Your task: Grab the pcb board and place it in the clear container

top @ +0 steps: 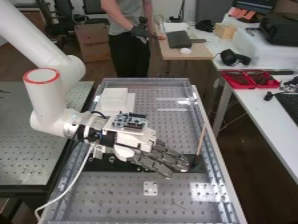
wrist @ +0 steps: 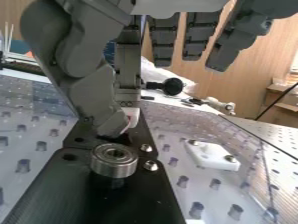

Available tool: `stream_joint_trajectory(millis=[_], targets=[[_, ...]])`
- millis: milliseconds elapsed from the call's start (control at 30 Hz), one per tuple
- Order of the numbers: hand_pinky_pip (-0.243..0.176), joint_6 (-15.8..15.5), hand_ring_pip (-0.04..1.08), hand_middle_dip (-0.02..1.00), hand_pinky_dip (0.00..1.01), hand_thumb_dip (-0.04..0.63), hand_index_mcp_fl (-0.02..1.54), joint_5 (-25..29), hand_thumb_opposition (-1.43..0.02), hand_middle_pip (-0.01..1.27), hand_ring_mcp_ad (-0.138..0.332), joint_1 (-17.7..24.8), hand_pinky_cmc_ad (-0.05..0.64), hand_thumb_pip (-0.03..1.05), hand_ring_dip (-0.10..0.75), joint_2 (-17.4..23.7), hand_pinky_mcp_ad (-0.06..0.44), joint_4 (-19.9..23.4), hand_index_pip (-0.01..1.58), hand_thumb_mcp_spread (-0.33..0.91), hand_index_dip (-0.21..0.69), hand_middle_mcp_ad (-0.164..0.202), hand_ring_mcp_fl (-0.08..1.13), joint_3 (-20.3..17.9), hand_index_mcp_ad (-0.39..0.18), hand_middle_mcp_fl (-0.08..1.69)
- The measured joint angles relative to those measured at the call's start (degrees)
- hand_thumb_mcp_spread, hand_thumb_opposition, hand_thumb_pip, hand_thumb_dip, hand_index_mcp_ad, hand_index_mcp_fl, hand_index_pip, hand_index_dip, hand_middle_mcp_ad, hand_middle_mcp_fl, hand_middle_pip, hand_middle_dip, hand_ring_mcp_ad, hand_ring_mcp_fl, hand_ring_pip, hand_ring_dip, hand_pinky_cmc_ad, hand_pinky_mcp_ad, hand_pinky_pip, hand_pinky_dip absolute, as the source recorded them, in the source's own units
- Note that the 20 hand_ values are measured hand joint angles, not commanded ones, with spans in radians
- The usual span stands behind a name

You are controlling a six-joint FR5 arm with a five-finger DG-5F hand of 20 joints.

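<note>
Bench top [top: 169, 202], pale grey, drilled with rows of round holes. White rectangular block [top: 151, 188], small, lying near the bench's near end; in the wrist view, two metal screws in it.

Black flat plate [top: 120, 164], laid across the bench just beyond the block. On it, in the wrist view, one silver ring-shaped metal bearing [wrist: 114, 160], two silver screw heads beside it.

Dark grey robot hand [top: 159, 159], with white and black housing, above the black plate. Thumb and index finger closed together, the other fingers extended almost straight and slightly spread; in the wrist view the thumb [wrist: 100, 100] slants down, its tip near the bearing.

Slim brown stick [top: 201, 141], one, leaning, beside the fingertips at the plate's end.

Blue circuit board with silver parts [top: 130, 120], one, seen over the wrist end of the hand, outside the fingers. Whether it is fixed to the hand or rests on something behind it cannot be told, nor whether it is the task's board.

White box-shaped piece [top: 114, 99], beyond the hand.

Clear plastic walling [top: 146, 82], straight-edged, along the bench's far end; whether it is the task's container cannot be told.

Red open trays [top: 238, 80], two, side by side on the white side table [top: 266, 112]. Black headphones [top: 233, 57], just beyond them.
</note>
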Motion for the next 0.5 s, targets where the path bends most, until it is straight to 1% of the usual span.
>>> stream_joint_trajectory(millis=[100, 200, 333, 400, 433, 500], targets=[[-0.091, 0.04, 0.08, 0.14, 0.41, 0.253, 0.26, -0.17, -0.87, 0.14, 0.126, -0.03, 0.337, 0.8, 0.017, 0.03, 0.14, 0.37, 1.56, 0.45, 0.098, 0.082, 0.0, -0.11, -0.051, 0.04], [-0.091, 0.37, 0.08, 0.14, 0.4, 0.251, 0.31, -0.44, -0.87, 0.14, 0.126, -0.14, 0.337, 0.79, 0.017, 0.26, 0.138, 2.1, 1.54, 0.45, 0.094, 0.082, 0.0, -0.68, -0.051, 0.05], [-0.089, 0.74, 0.08, 0.14, 0.36, 0.26, 0.37, -0.57, -0.9, 0.14, 0.126, -0.27, 0.34, 0.75, 0.023, 0.33, 0.138, 2.7, 1.52, 0.45, 0.066, 0.082, 0.0, -0.95, -0.051, 0.12], [-0.075, 0.93, 0.08, 0.14, 0.35, 0.258, 0.42, -0.63, -0.91, 0.14, 0.124, -0.31, 0.34, 0.73, 0.024, 0.33, 0.131, 2.87, 1.52, 0.45, 0.049, 0.086, 0.0, -0.98, -0.047, 0.12], [-0.077, 1.02, 0.08, 0.14, 0.35, 0.262, 0.41, -0.64, -0.91, 0.14, 0.124, -0.31, 0.34, 0.73, 0.021, 0.32, 0.131, 3.0, 1.52, 0.45, 0.049, 0.073, 0.0, -1.01, -0.045, 0.12], [-0.075, 1.12, 0.08, 0.14, 0.32, 0.253, 0.43, -0.6, -0.91, 0.14, 0.124, -0.31, 0.34, 0.73, 0.021, 0.26, 0.131, 3.09, 1.51, 0.44, 0.037, 0.065, 0.02, -1.06, -0.047, 0.13]])
